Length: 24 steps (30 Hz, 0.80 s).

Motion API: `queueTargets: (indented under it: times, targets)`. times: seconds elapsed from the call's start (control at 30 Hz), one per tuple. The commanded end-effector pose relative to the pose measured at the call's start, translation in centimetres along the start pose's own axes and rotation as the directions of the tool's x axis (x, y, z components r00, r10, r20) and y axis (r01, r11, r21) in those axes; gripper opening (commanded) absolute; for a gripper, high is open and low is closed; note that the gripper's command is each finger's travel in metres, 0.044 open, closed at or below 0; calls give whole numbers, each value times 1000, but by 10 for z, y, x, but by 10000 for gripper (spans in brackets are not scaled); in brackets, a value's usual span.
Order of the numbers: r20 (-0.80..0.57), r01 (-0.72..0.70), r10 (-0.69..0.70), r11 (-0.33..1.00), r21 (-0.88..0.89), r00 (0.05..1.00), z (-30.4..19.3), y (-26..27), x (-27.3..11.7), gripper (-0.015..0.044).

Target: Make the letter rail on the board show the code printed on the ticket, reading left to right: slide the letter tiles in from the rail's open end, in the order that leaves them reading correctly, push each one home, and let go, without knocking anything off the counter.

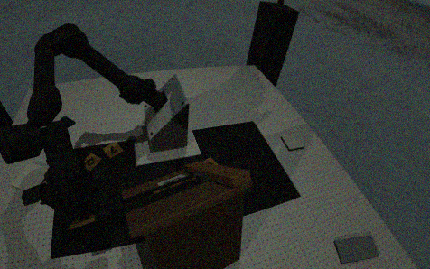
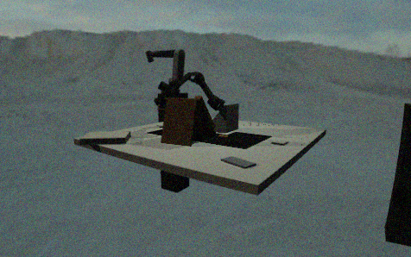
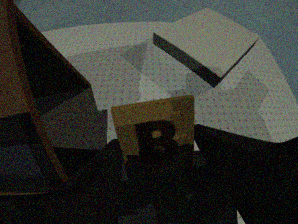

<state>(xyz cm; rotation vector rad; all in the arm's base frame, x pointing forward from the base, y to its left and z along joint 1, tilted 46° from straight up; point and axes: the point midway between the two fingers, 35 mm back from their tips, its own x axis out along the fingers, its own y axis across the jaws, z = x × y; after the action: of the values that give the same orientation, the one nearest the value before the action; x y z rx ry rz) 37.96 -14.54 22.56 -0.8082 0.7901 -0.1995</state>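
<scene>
My gripper [image 1: 82, 219] [image 3: 157, 137] is shut on a yellow-orange letter tile [image 3: 152, 115] marked B; only a thin orange strip shows at the gripper in the top view. It is over the dark mat's front left part, beside the brown sloped stand [image 1: 194, 217] [image 2: 178, 121] [image 3: 15, 75], which hides it in the exterior view. A tile marked Q [image 1: 92, 161] and another, perhaps L [image 1: 113, 150], lie on the dark area behind the gripper. An orange piece [image 1: 210, 161] [image 2: 222, 135] shows behind the stand. A pale strip [image 1: 172, 180] is on the stand's top. Rail slot and ticket code cannot be read.
The dark mat [image 1: 271, 180] [image 2: 250, 140] lies under the stand. The other arm reaches to the grey wedge block [image 1: 172, 131] [image 2: 230, 121]. Flat grey plates [image 1: 357, 249] [image 2: 238, 161] [image 1: 294, 143] [image 2: 280, 142] lie near the counter's right side. A pale slab [image 2: 104, 138] [image 3: 205, 45] is near a corner.
</scene>
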Motion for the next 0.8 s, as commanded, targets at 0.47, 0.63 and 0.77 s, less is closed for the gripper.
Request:
queueTargets:
  times: [0.47, 0.63, 0.77]
  targets:
    - [5, 1, -1, 1000, -2, 1000, 1, 2, 0, 0]
    - [5, 1, -1, 1000, -2, 1000, 0, 5, 0, 0]
    - [5, 1, -1, 1000, -2, 1000, -1, 6, 1, 0]
